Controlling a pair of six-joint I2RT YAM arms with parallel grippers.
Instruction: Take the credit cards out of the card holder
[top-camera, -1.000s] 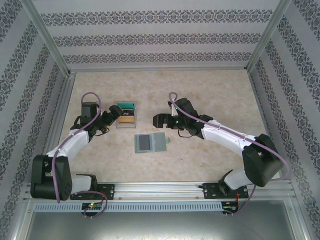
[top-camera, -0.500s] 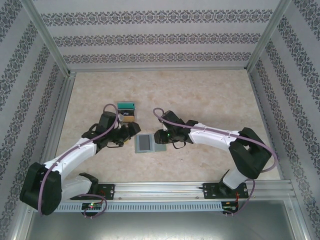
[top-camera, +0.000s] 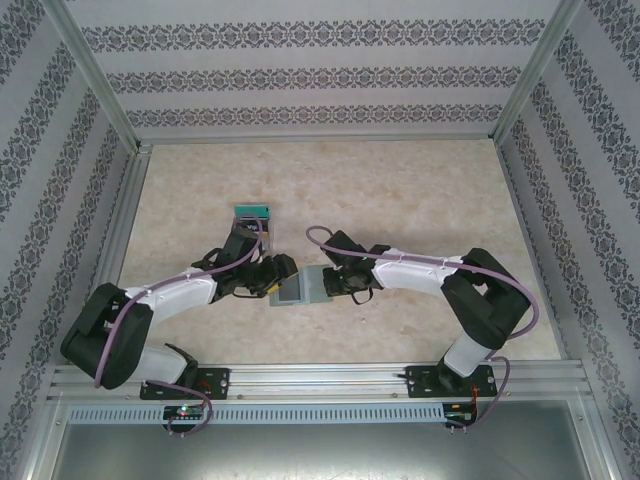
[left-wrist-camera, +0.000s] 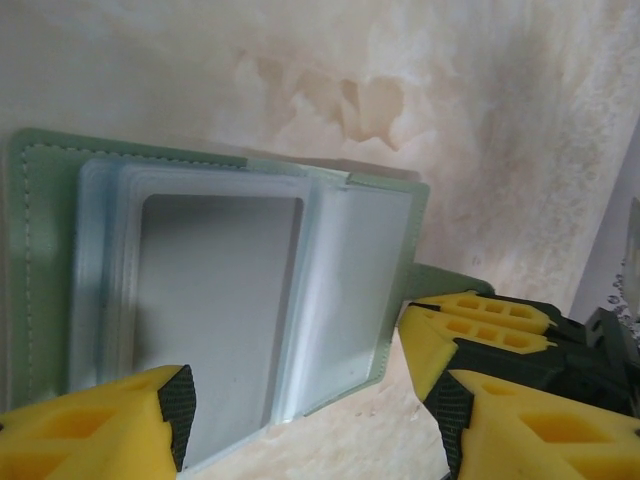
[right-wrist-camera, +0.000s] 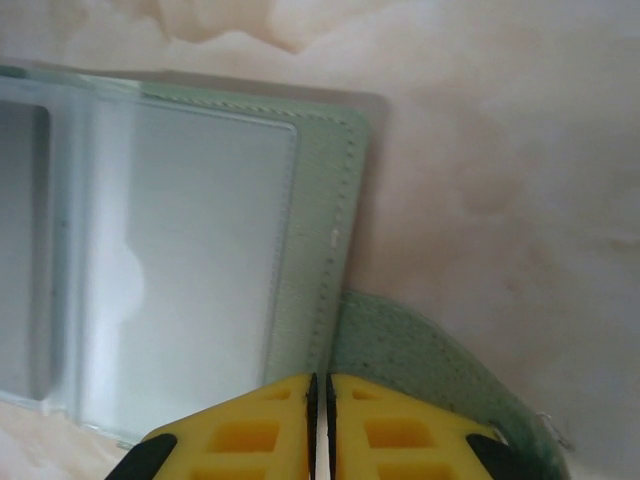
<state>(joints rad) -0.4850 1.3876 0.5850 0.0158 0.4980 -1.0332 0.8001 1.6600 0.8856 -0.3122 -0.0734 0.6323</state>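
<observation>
Lying: the card holder (top-camera: 314, 287) lay open and flat on the table (top-camera: 420, 200), its long axis running left to right between the two grippers.
Left gripper (left-wrist-camera: 310, 410): jaws stood wide, straddling the holder's near edge.
Right gripper (right-wrist-camera: 320, 400): fingers were nearly together over the tab-side edge; whether they pinched it could not be told.
Card inside: a dark credit card (left-wrist-camera: 220, 300) sat in the pocket nearer the left gripper.
Cards out: teal and tan cards (top-camera: 252, 212) lay just beyond it.

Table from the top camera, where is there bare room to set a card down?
Free on the table: the far strip behind the credit cards, and the right side beyond the right arm. Crowded: centre, where left pincer and right pincer meet at the card holder.
</observation>
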